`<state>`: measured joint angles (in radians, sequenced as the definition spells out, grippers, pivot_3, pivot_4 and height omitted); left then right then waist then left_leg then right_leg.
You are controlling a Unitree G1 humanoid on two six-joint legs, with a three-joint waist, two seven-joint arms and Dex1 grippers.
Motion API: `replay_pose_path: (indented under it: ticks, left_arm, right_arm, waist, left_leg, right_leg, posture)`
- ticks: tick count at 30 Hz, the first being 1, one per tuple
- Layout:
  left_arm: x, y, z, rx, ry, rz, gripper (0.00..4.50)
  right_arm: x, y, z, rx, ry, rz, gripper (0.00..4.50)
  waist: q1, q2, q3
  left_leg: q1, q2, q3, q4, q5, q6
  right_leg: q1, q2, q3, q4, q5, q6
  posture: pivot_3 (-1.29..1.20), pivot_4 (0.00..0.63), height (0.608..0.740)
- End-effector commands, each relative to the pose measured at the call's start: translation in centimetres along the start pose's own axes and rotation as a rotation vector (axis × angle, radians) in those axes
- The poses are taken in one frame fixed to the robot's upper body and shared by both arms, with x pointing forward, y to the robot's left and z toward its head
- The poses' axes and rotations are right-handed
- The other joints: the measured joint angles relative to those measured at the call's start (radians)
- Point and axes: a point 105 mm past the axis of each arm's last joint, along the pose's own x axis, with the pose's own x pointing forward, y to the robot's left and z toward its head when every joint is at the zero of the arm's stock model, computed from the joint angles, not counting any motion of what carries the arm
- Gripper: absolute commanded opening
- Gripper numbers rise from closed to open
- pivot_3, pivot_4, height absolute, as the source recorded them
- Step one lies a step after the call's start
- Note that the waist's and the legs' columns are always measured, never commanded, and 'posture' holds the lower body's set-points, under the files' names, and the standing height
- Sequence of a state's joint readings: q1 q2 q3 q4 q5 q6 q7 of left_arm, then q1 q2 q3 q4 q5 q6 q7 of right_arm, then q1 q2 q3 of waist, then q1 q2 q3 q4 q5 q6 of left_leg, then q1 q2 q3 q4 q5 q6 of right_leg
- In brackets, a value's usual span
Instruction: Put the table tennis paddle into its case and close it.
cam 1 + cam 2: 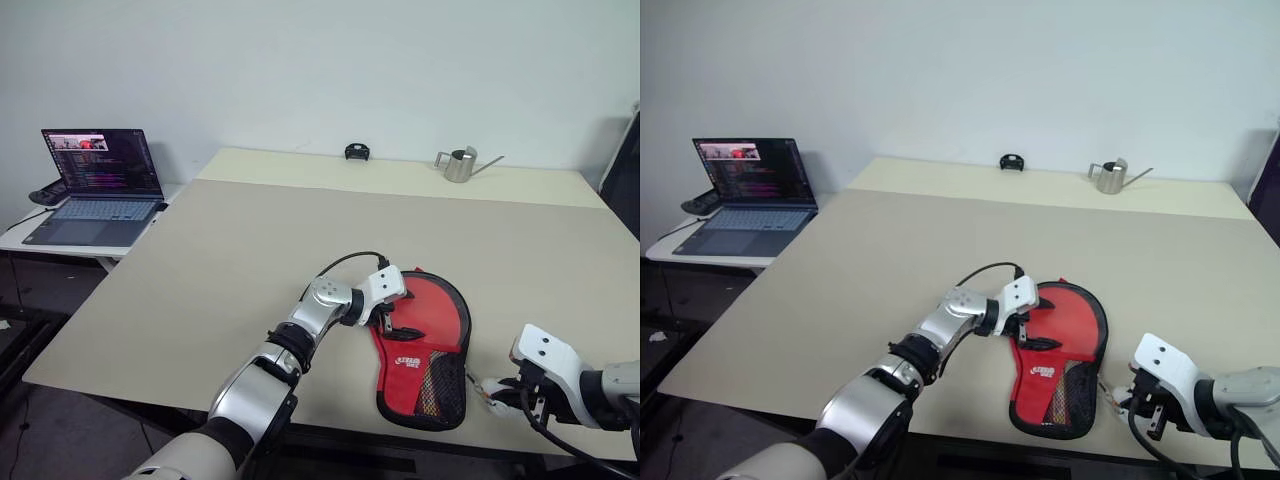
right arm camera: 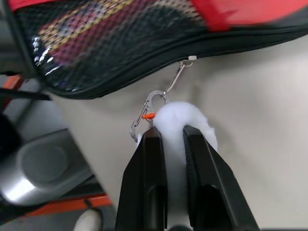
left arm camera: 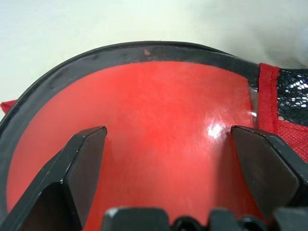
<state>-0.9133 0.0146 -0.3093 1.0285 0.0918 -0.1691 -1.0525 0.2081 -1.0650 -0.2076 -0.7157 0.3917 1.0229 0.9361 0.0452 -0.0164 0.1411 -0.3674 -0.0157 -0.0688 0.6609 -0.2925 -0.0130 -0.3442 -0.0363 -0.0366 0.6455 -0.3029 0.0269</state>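
Left gripper (image 1: 386,318) spread wide, pinning case (image 1: 425,350) flat; right gripper (image 2: 171,137) pinched on ball charm (image 2: 185,120), apparently to work the zip.

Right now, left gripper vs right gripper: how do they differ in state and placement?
The left gripper is open, fingers spread over the case's round red end; the right gripper is shut on the white ball charm clipped to the zipper. The left sits over the case's wide part, the right off its narrow end near the table edge. Both work the same case.
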Motion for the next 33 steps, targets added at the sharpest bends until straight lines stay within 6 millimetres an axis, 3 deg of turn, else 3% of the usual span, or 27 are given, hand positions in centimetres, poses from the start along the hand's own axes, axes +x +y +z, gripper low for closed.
replay_pose_path:
  ticks: [1,9,17,22,27,33]
  left_arm:
    - [0.0,-3.0,-6.3,-0.1,0.22,-0.078,4.5]
    - [0.0,-2.9,-6.4,-0.104,0.221,-0.068,4.5]
    - [0.2,-2.9,-6.3,-0.105,0.218,-0.061,4.5]
    - [0.2,-2.9,-6.3,-0.105,0.217,-0.061,4.5]
    - [0.2,-2.9,-6.3,-0.11,0.216,-0.059,4.5]
    - [0.2,-2.9,-6.3,-0.113,0.216,-0.057,4.5]
  right_arm:
    - [-0.1,1.9,0.3,-0.05,0.0,0.105,0.12]
    - [-0.4,6.4,-0.1,-0.088,0.005,0.313,0.12]
    - [0.8,8.8,0.1,-0.108,-0.025,0.387,0.12]
    - [1.3,9.2,0.1,-0.118,-0.031,0.398,0.12]
    - [2.0,7.9,0.0,-0.111,-0.015,0.325,0.12]
    - [1.9,8.0,0.1,-0.108,-0.022,0.342,2.12]
  waist:
    - [0.0,0.0,0.0]
    - [-0.007,-0.002,-0.001]
    - [-0.008,-0.003,-0.001]
    - [-0.009,-0.003,-0.001]
    - [-0.01,-0.003,-0.001]
    - [-0.012,-0.003,-0.002]
  left_leg:
    - [0.0,-0.001,-0.001,0.0,0.0,0.0]
    - [0.002,-0.004,-0.003,0.0,0.0,0.001]
    - [0.003,-0.006,-0.004,0.0,0.0,0.0]
    - [0.003,-0.007,-0.004,0.0,-0.001,0.001]
    - [0.003,-0.008,-0.005,0.0,-0.001,0.001]
    - [0.003,-0.008,-0.005,0.0,-0.001,0.001]
  right_leg:
    - [0.0,-0.001,0.0,0.0,-0.001,0.001]
    - [0.004,-0.005,-0.001,0.0,-0.005,0.008]
    - [0.005,-0.01,-0.003,0.0,-0.006,0.009]
    - [0.006,-0.012,-0.003,0.0,-0.006,0.01]
    - [0.006,-0.012,-0.004,0.0,-0.006,0.01]
    - [0.006,-0.013,-0.004,0.0,-0.006,0.01]
  posture:
    - [0.0,0.15,0.74]
    - [0.0,0.15,0.74]
    - [0.0,0.15,0.74]
    - [0.0,0.15,0.74]
    - [0.0,0.15,0.74]
    - [0.0,0.15,0.74]
